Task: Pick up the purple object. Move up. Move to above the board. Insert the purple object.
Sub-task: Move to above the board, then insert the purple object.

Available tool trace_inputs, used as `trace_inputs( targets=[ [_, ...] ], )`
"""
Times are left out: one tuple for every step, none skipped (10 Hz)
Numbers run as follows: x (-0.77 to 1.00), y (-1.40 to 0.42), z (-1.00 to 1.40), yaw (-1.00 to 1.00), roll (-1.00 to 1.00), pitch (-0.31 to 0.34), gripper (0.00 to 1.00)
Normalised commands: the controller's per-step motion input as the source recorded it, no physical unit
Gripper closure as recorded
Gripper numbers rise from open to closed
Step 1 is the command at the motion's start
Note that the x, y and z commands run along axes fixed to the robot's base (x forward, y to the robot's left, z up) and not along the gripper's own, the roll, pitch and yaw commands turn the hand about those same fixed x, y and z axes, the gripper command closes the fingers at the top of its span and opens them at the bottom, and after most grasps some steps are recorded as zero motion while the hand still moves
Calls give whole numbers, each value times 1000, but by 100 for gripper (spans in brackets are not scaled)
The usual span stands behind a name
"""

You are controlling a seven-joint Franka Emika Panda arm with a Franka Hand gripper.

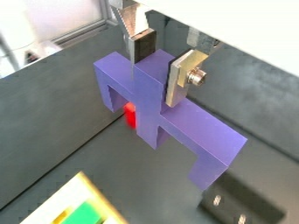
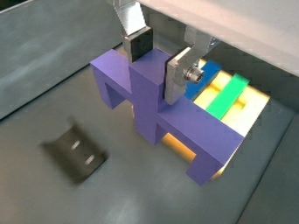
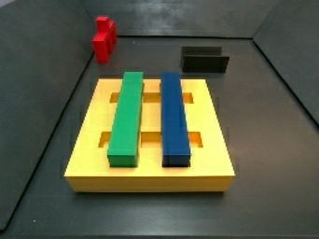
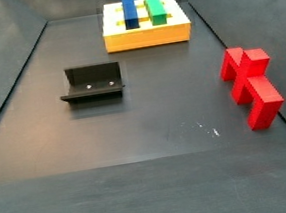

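Gripper point(image 1: 162, 59) is clamped on the one purple object point(image 1: 163, 109); one board point(image 2: 233, 101) below, two bars on it.

A dark grey worktop point(image 4: 137, 140), matte and lightly scuffed, fills both side views, hemmed by low dark walls point(image 3: 187, 19) that meet at the corners. Soft, even light falls across it, leaving a pale sheen near the far wall and faint shadows.
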Motion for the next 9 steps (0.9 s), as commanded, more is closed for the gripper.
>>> trace_inputs(
  targets=[
    [64, -1400, 155, 9, -13, 39, 100],
    [74, -1400, 163, 10, 6, 68, 100],
    [100, -1400, 169, 10, 4, 95, 100],
    [149, -1400, 175, 9, 9, 133, 100],
    [121, -836, 114, 9, 22, 158, 100],
    [115, -450, 70, 8, 28, 168, 100],
    [99, -252, 45, 7, 28, 144, 100],
    [62, -168, 38, 4, 46, 109, 100],
    [0, 0, 0, 0, 0, -7, 100]
  ],
)
